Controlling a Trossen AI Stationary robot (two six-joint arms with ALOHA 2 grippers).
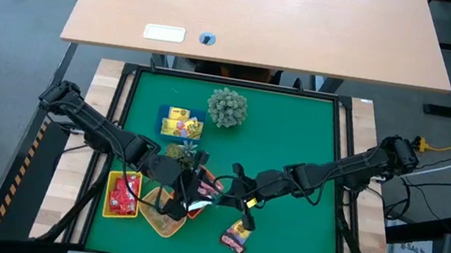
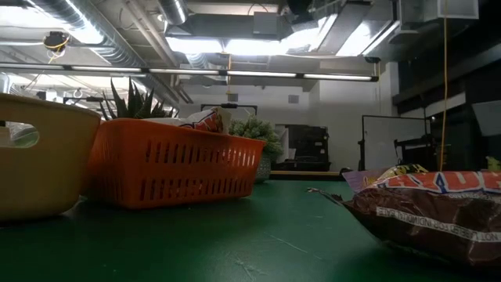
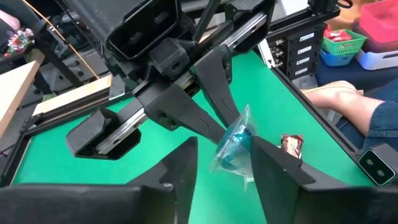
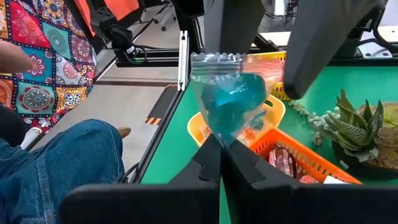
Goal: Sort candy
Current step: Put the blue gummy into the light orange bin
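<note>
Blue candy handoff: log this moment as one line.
right gripper: shut on blue candy | left gripper: open around it | site: above orange basket | handoff: underway

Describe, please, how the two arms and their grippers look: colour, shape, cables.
Both arms are black and slim, built of jointed segments, with black cables trailing near their bases. The left gripper has two broad, flat, matte black fingers with angled faces. The right gripper has the same dark, wedge-shaped fingers, mounted on a blocky black body with a rail.
</note>
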